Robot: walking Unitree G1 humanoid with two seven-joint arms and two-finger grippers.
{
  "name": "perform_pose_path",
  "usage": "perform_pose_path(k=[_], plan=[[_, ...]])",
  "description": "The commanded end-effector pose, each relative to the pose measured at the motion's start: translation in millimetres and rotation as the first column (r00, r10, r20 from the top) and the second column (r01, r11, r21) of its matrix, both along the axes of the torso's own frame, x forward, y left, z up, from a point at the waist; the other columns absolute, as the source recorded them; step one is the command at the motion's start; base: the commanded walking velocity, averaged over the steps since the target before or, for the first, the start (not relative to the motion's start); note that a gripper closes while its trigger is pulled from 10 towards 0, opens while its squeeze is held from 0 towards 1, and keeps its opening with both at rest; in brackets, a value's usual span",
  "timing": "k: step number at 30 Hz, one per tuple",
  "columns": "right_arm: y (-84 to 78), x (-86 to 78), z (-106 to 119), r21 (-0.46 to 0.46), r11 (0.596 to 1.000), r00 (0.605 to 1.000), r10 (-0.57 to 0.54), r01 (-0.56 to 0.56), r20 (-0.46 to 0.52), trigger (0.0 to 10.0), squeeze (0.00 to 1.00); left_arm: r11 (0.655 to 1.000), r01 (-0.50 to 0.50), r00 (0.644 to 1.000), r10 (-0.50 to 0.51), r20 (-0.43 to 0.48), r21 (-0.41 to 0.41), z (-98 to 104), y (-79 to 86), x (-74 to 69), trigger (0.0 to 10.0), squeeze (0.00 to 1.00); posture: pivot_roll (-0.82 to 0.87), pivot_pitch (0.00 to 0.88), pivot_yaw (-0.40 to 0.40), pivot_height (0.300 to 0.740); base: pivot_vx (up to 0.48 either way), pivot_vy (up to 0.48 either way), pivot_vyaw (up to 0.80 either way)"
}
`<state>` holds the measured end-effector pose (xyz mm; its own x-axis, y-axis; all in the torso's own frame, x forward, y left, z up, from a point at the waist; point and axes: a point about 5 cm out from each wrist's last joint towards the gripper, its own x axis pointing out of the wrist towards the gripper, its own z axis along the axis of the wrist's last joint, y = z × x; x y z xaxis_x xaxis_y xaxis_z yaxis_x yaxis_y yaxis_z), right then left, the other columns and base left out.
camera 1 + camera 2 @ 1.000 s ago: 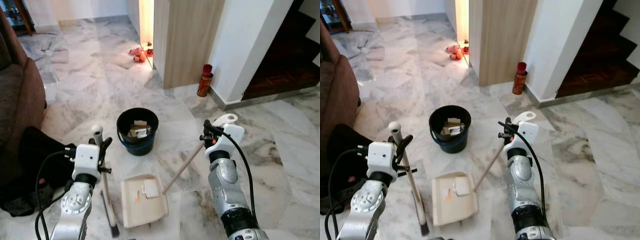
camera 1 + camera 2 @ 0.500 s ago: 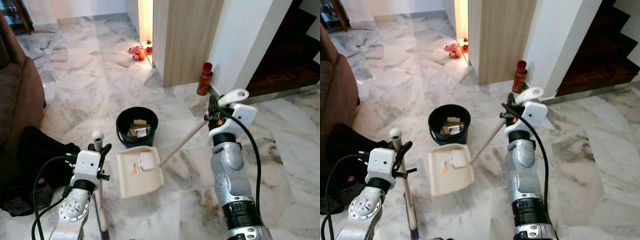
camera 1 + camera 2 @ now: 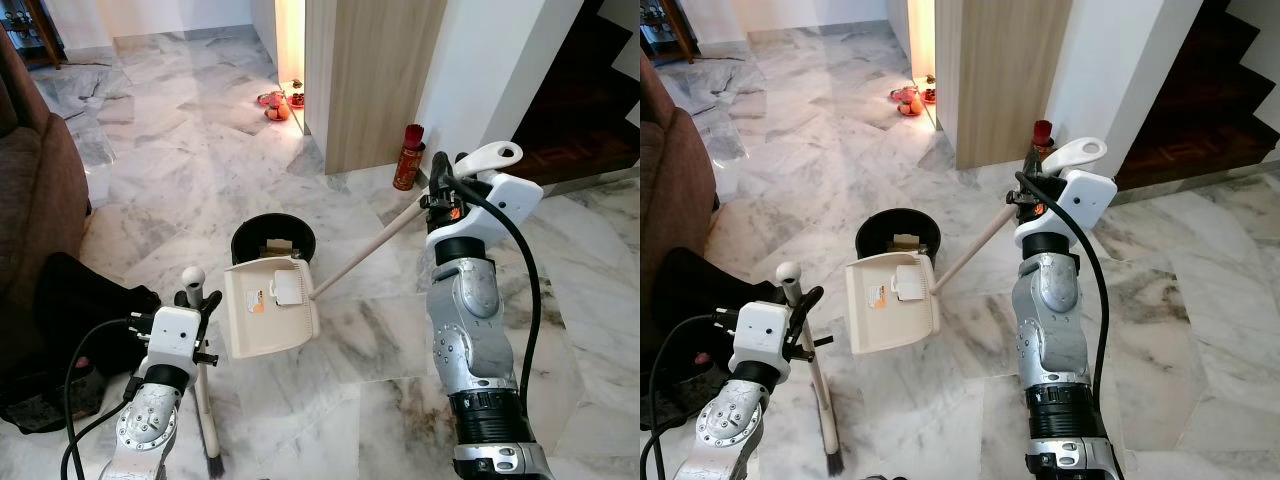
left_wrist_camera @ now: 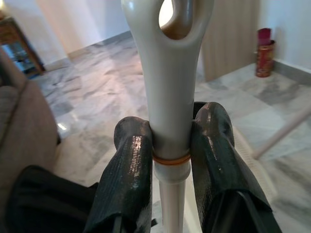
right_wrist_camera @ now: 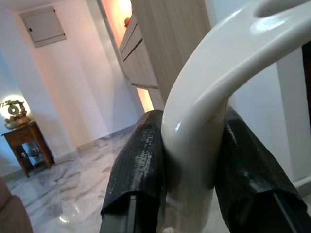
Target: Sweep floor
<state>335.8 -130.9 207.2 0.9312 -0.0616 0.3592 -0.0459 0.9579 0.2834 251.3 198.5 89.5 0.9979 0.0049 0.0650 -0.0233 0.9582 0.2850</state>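
Observation:
A cream dustpan (image 3: 266, 310) hangs in the air, tilted, its far edge by the rim of a black bucket (image 3: 271, 238) that holds scraps. White paper bits and an orange speck lie in the pan. Its long handle (image 3: 365, 252) runs up to my right gripper (image 3: 440, 190), shut on the white grip (image 5: 214, 121). At lower left my left gripper (image 3: 196, 303) is shut on the cream broom handle (image 4: 167, 97). The broom stands upright, its dark bristles (image 3: 212, 463) on the marble floor.
A brown sofa (image 3: 35, 190) and a black bag (image 3: 75, 310) lie at the left. A wooden cabinet (image 3: 370, 70), a red canister (image 3: 408, 158) and a white wall stand behind the bucket. Dark stairs (image 3: 590, 100) rise at the right. Small red objects (image 3: 273, 105) lie farther off.
My right gripper has risen and lifted the dustpan off the floor, carrying it to the bucket's rim. The left gripper still grips the upright broom.

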Motion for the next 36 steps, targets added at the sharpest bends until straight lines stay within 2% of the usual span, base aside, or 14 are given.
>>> perform_pose_path(k=[1,6,15,36], plan=[[0.4,-2.7,26.6,0.034,0.999,0.995,-0.001,-0.003,0.100,10.0,0.00,0.998,-0.048,0.999,0.048,0.009,0.034,-1.6,11.6,-5.4,10.0,0.00,0.18,0.080,-0.027,0.740,0.000,0.000,0.00],[-0.5,-3.1,32.2,0.040,0.999,0.995,-0.003,-0.002,0.101,10.0,0.00,0.992,-0.120,0.993,0.120,0.021,0.039,-3.3,24.0,-13.8,10.0,0.00,0.18,0.083,-0.027,0.740,0.000,0.000,0.00],[2.3,-1.2,41.3,0.052,0.999,0.992,0.004,-0.011,0.123,10.0,0.00,0.991,-0.125,0.991,0.123,0.046,0.036,0.1,21.4,-12.4,10.0,0.00,0.18,0.080,-0.028,0.740,0.145,0.000,0.00],[2.0,-0.9,45.5,0.052,0.999,0.991,0.006,-0.013,0.133,10.0,0.00,0.991,-0.128,0.991,0.126,0.046,0.038,-1.3,21.5,-12.4,10.0,0.00,0.18,0.078,-0.029,0.740,0.347,0.000,0.00]])
